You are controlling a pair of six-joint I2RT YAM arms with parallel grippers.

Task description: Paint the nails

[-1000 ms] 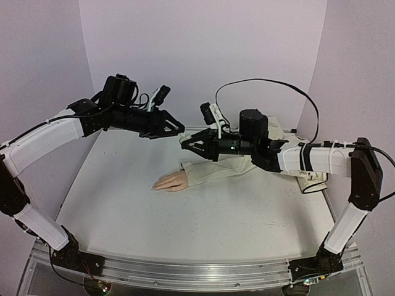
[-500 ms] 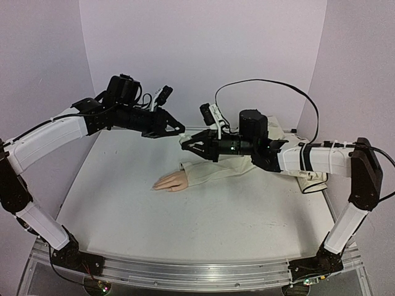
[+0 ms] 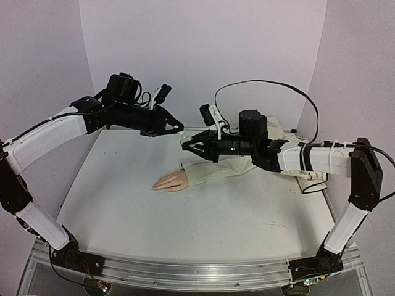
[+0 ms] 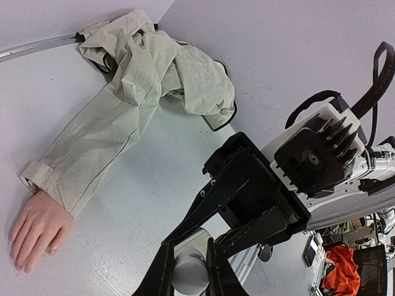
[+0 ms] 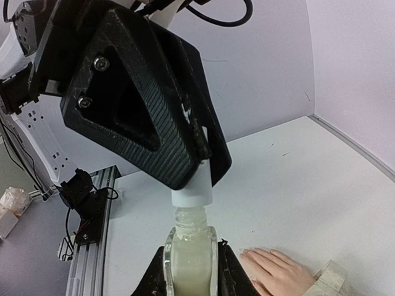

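Note:
The peach fake hand (image 3: pixel 171 182) lies palm down on the table, coming out of a beige sleeve (image 3: pixel 216 169). Its tiny nails (image 4: pixel 18 262) show at the fingertips in the left wrist view. Above and behind it, in mid-air, my two grippers meet. My right gripper (image 3: pixel 185 143) is shut on a small bottle (image 5: pixel 191 262) of pale liquid. My left gripper (image 3: pixel 179 131) is shut on the bottle's white cap (image 5: pixel 192 191). The cap sits just above the bottle's bare threaded neck. The cap (image 4: pixel 189 274) also shows between my left fingers.
The sleeve ends in a crumpled beige cloth heap (image 3: pixel 290 145) at the back right by the wall. A black cable (image 3: pixel 265 83) loops over the right arm. Walls close the white table (image 3: pixel 185 228) at the back and sides.
The left gripper has shifted very slightly at the cap. The right arm, the bottle and the fake hand have not moved.

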